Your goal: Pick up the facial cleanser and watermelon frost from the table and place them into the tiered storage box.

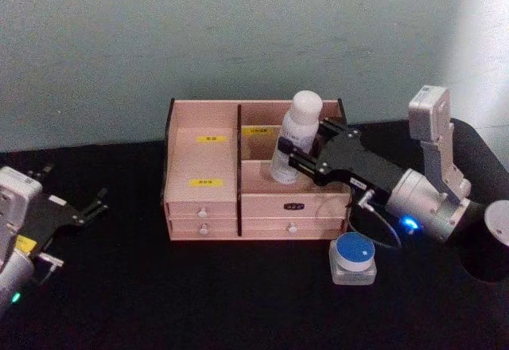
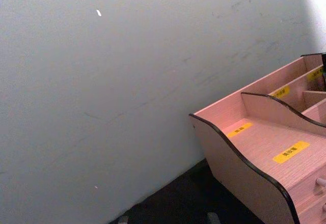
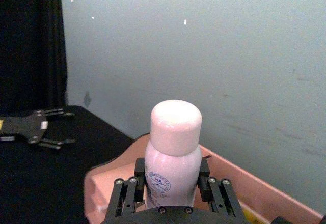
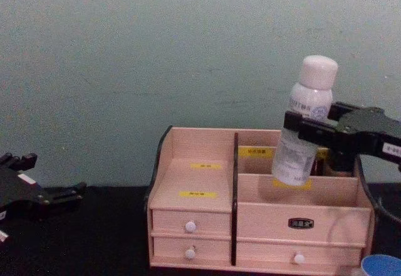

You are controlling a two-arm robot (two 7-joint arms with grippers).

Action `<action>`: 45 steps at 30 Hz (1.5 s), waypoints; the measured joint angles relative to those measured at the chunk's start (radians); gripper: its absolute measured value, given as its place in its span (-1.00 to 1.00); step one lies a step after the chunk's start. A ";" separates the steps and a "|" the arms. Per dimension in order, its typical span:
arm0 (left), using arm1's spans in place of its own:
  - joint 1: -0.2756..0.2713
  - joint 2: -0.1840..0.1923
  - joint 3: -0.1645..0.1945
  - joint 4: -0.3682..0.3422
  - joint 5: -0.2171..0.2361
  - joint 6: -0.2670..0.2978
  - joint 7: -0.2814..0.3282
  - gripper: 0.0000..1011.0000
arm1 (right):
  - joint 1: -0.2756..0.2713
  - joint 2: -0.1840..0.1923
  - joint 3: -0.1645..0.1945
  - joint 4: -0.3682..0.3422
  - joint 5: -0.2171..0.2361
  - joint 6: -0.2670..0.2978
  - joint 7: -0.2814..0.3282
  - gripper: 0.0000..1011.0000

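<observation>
White bottle [image 1: 301, 123]: gripped, slightly tilted, over right side of tiered storage box [image 1: 203, 159]; not released.
Right gripper [image 1: 293, 157]: fingers clamped on bottle body.
Blue-lidded jar [image 1: 354, 258]: on table [image 1: 238, 302], just by box front.
Left gripper [image 1: 97, 204]: parked at left, fingers spread, empty.
Progress: 0 of 2 stowed.

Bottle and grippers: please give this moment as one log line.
right gripper: shut on bottle, above box | left gripper: open, parked | jar: on table

Head view: high before the tiered storage box [image 1: 203, 167], tilted down. Chest view: lower, facing its front. Left wrist view: close beside its left end. Right wrist view: just behind the white bottle [image 3: 173, 147] above it. All four share the box.
</observation>
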State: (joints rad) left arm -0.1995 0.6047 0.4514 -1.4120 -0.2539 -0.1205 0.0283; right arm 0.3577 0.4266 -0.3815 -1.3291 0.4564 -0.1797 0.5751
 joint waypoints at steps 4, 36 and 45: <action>0.000 0.000 0.000 0.000 0.000 0.000 0.000 0.98 | 0.030 -0.018 0.000 0.032 -0.012 -0.005 -0.004 0.18; 0.000 0.000 0.000 0.000 0.000 0.000 0.000 0.98 | 0.220 -0.135 -0.011 0.325 -0.080 -0.050 0.021 0.18; 0.000 0.000 0.000 0.000 0.000 0.000 0.000 0.98 | 0.266 -0.163 -0.014 0.409 -0.091 -0.060 0.036 0.18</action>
State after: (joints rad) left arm -0.1995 0.6047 0.4514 -1.4120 -0.2539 -0.1205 0.0283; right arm 0.6238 0.2632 -0.3956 -0.9201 0.3652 -0.2397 0.6106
